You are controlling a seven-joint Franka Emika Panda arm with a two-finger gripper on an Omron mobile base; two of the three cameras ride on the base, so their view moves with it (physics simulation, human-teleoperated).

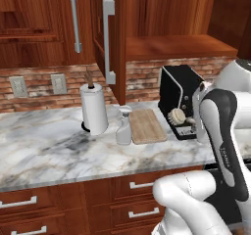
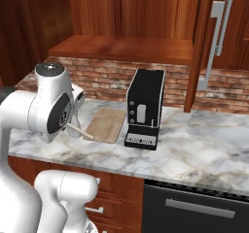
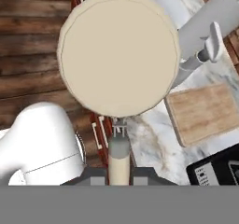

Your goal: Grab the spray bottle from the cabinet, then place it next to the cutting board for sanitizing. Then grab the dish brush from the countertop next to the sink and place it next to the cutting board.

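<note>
My gripper [image 3: 119,172] is shut on the thin handle of the cream dish brush [image 3: 119,55], whose round head faces the hand camera. In the left base view the dish brush [image 1: 176,116] hangs above the countertop [image 1: 49,146], just right of the cutting board [image 1: 147,126] and in front of the coffee machine. The pale spray bottle [image 1: 123,127] stands upright against the board's left edge. The right base view shows the brush handle [image 2: 80,131] sticking out past my arm beside the cutting board [image 2: 107,124]. The cabinet [image 1: 176,45] stands open.
A black coffee machine [image 1: 179,99] stands right of the board. A white paper-towel roll [image 1: 93,106] stands left of the spray bottle. The open cabinet door with its silver bar handle [image 1: 109,40] juts out above the counter. Drawers [image 1: 142,185] run below the counter edge.
</note>
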